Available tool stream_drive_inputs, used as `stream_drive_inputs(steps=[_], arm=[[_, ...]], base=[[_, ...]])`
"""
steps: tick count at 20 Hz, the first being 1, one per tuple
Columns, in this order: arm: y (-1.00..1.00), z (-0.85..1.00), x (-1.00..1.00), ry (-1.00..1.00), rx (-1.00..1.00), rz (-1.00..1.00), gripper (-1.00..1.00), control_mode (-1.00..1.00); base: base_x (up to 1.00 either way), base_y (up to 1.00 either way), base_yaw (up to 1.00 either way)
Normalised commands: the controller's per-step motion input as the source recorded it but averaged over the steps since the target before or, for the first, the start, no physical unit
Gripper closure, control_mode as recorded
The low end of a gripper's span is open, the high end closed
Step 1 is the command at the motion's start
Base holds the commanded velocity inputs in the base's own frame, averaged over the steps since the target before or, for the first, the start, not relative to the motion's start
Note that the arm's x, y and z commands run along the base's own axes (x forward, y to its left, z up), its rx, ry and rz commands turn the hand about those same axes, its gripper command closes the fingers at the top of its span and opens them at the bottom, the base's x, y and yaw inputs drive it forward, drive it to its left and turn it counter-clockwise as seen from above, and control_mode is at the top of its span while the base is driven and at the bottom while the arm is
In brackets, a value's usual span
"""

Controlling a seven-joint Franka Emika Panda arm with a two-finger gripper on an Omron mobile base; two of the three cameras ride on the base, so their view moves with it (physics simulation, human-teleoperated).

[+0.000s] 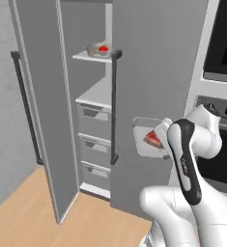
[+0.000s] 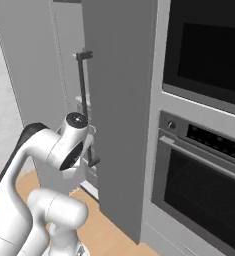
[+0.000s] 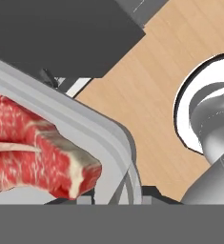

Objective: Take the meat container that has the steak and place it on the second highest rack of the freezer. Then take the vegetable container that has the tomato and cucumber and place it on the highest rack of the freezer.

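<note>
From the left base view, the meat container (image 1: 146,137) with the steak (image 1: 152,140) hangs at the folded arm's wrist, outside the freezer (image 1: 93,103); next it must reach the second highest rack (image 1: 98,94). The right base view shows the elbow bent high. In the hand view, the tool seems clamped on the container's rim.

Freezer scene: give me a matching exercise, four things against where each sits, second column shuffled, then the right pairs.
Things:
1. steak
2. tomato
3. drawers
4. oven

Places:
A. stacked below the two racks
B. in a container on the highest rack
C. built in to the right of the freezer
D. in the grey container at the arm's end, outside the freezer

Pairs: 1-D, 2-B, 3-A, 4-C
</note>
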Motion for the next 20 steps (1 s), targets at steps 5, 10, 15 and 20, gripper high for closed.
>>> stream_drive_inputs(steps=[5,10,15,20], arm=[[0.00,0.00,0.00,0.00,0.00,0.00,1.00,1.00],[0.00,0.00,0.00,0.00,0.00,0.00,1.00,1.00],[0.00,0.00,0.00,0.00,0.00,0.00,1.00,1.00],[0.00,0.00,0.00,0.00,0.00,0.00,1.00,1.00]], base=[[0.86,1.00,-0.42],[0.74,1.00,-0.63],[0.45,0.40,-0.19],[0.19,0.49,0.06]])
